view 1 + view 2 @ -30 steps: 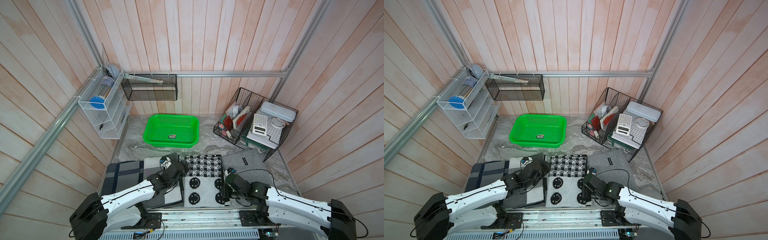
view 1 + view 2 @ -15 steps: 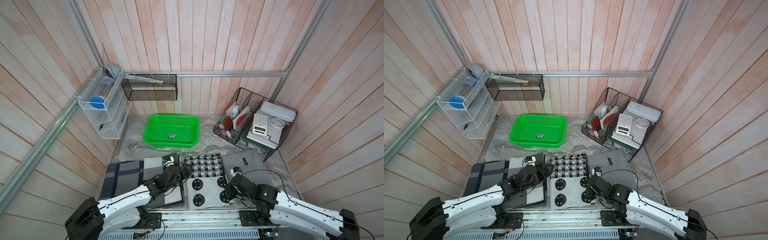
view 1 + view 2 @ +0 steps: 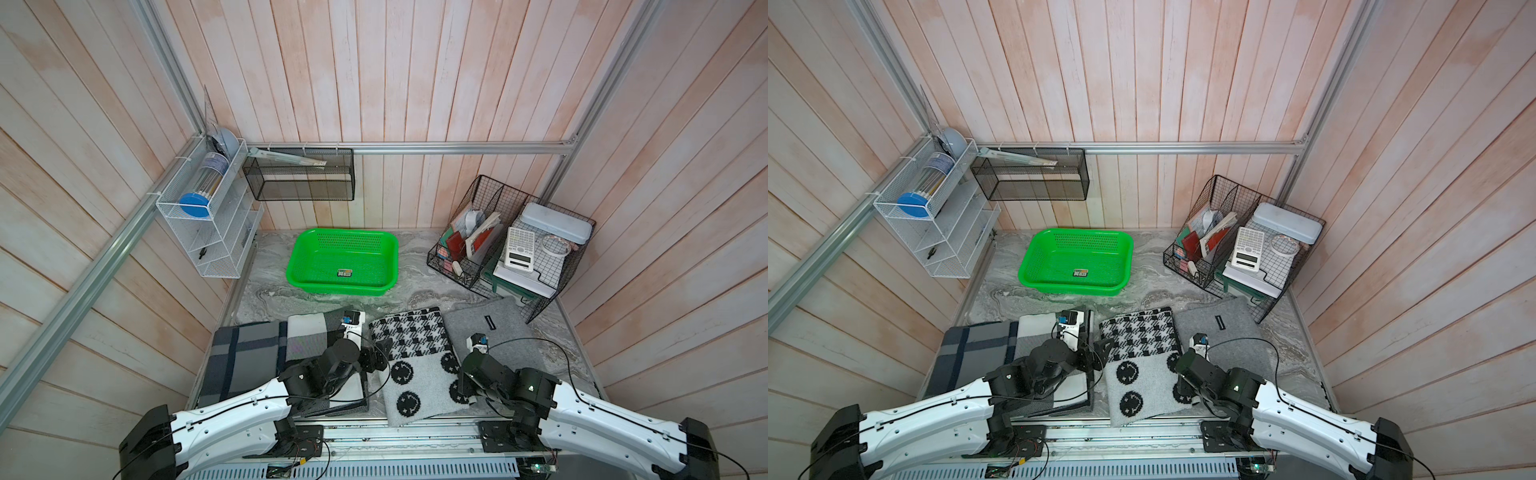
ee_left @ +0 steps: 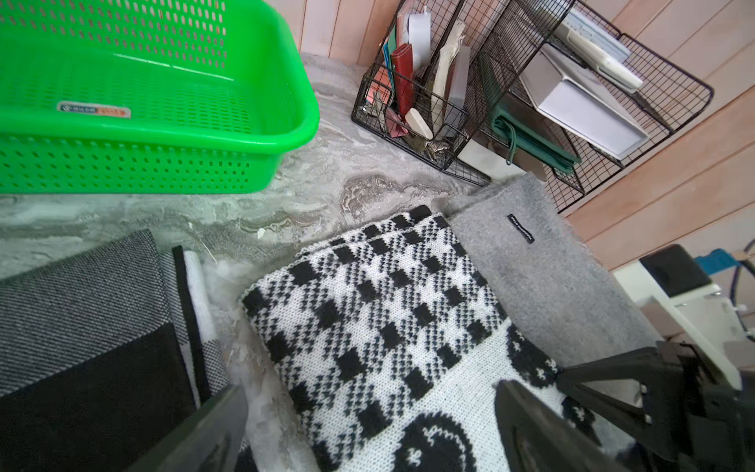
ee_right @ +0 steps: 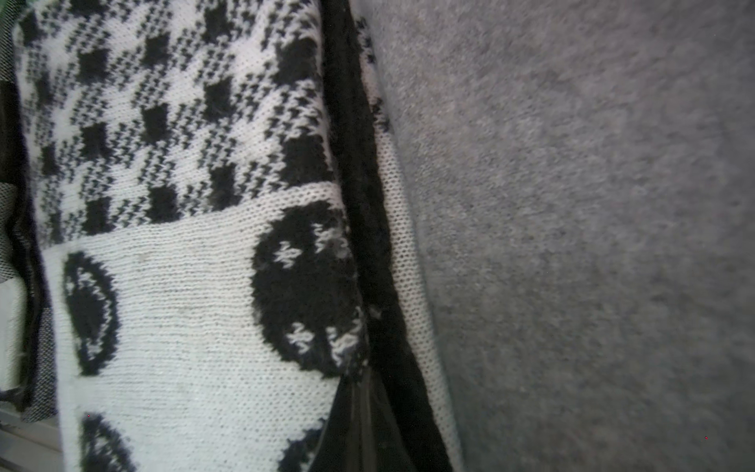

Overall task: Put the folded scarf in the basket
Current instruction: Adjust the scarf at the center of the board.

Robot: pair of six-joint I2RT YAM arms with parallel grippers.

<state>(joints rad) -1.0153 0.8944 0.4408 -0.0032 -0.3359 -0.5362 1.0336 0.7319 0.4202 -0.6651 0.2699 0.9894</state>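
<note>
Marble table [image 3: 415, 296] carries everything. On its front edge lies the folded black-and-white scarf [image 3: 409, 340], between a plaid cloth [image 3: 249, 353] and a grey cloth [image 3: 494, 328], apart from the green basket [image 3: 345, 240] near the back wall. My right pincer [image 5: 355, 425] is pinched on the scarf's right edge; my left pincer [image 4: 367, 433] hangs wide open over its left edge.

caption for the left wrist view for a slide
Open left gripper poised over the black-and-white scarf, green basket beyond it.
</note>
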